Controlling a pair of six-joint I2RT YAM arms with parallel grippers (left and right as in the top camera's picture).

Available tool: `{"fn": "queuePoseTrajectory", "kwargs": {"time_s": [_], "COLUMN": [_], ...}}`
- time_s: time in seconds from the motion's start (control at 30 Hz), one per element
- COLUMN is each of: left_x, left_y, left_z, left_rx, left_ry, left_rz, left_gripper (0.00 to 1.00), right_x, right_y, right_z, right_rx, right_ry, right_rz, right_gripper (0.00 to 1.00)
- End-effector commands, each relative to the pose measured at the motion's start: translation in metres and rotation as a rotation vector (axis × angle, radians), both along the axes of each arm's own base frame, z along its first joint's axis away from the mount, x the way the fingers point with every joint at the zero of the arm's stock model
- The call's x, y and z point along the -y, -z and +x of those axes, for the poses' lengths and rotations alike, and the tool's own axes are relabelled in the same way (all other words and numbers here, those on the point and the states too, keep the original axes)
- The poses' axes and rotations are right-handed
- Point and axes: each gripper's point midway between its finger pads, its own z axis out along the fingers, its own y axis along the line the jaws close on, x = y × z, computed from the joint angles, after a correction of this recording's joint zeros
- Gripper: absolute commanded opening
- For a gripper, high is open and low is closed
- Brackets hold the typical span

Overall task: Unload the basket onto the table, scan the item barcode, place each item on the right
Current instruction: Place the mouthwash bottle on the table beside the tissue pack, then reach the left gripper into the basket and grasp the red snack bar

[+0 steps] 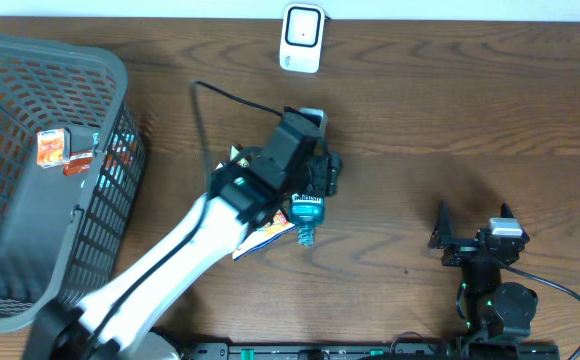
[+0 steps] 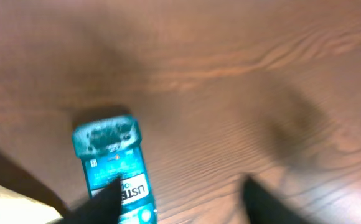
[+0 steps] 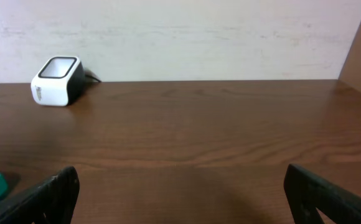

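Overhead, the left tool (image 1: 312, 188) hovers over the teal mouthwash bottle (image 1: 307, 212) lying on the tabletop (image 1: 450, 120), with the scanner (image 1: 302, 38) well apart at twelve o'clock. Its wrist view shows jaws apart and one finger (image 2: 103, 202) over the label at seven o'clock, so closing off-centre could skid the bottle away. From the right wrist, the right tool (image 3: 180, 177) gapes empty, with the scanner at ten o'clock.

one teal bottle (image 1: 307, 212), one white scanner (image 1: 302, 37), one grey basket (image 1: 60, 45), perhaps two orange packets (image 1: 52, 147)

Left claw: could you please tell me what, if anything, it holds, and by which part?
Nothing seems held: the left claw stands open over the lying teal bottle.
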Motion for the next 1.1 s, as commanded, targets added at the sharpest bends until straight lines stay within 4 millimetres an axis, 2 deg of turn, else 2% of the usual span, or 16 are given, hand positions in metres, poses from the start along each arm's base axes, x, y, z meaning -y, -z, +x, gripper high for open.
{"fn": "queuePoseTrajectory", "kwargs": {"time_s": [0.0,0.03,0.17,0.2,0.27,0.3,0.37,0.47,0.53,0.57,0.63,0.73,0.77,0.87,0.97,1.07], "left_x": [-0.013,-0.019,-0.041,-0.048,-0.060,-0.064,-0.080,-0.117,-0.138,-0.163,-0.188,-0.220,-0.238,-0.274,-0.319,-0.374], "left_y": [-0.058,-0.071,-0.130,-0.151,-0.183,-0.194,-0.215,-0.237,-0.244,-0.249,-0.256,-0.270,-0.280,-0.293,-0.289,-0.259], "left_z": [0.001,0.002,0.002,0.002,0.001,0.000,0.002,0.008,0.013,0.019,0.024,0.025,0.025,0.023,0.023,0.021], "left_rx": [0.169,0.208,0.390,0.455,0.563,0.605,0.681,0.745,0.762,0.768,0.768,0.767,0.765,0.743,0.670,0.524], "left_ry": [-0.010,-0.034,-0.116,-0.142,-0.171,-0.176,-0.222,-0.349,-0.406,-0.475,-0.541,-0.624,-0.672,-0.768,-0.901,-1.094], "left_rz": [-0.033,-0.042,-0.098,-0.125,-0.156,-0.162,-0.172,-0.164,-0.151,-0.125,-0.094,-0.054,-0.031,0.027,0.081,0.099], "left_gripper": [0.11,0.08,0.08,0.10,0.75,0.83,0.94,0.98,0.98,0.98,0.98,0.98,0.98,0.98,0.99,0.99], "right_x": [-0.001,-0.001,-0.001,-0.001,-0.001,-0.001,-0.001,-0.001,-0.001,-0.001,-0.001,-0.001,-0.001,-0.001,-0.001,-0.001], "right_y": [0.000,0.000,0.000,0.000,0.000,0.000,0.000,0.000,0.000,0.000,0.000,0.000,0.000,0.000,0.000,0.000], "right_z": [0.000,0.000,0.000,0.000,0.000,0.000,0.000,0.000,0.000,0.000,0.000,0.000,0.000,0.000,0.000,0.000], "right_rx": [0.000,0.000,0.000,0.000,0.000,0.000,0.000,0.000,0.000,0.000,0.000,0.000,0.000,0.000,0.000,0.000], "right_ry": [-0.002,-0.003,-0.003,-0.002,-0.002,-0.003,-0.003,-0.003,-0.003,-0.003,-0.003,-0.003,-0.003,-0.003,-0.002,-0.002], "right_rz": [0.013,0.013,0.013,0.013,0.013,0.013,0.013,0.013,0.013,0.013,0.013,0.013,0.013,0.013,0.013,0.013], "right_gripper": [0.99,0.99,0.99,0.99,0.99,0.99,0.99,0.99,0.99,0.99,0.99,0.99,0.99,0.99,0.99,0.99]}}
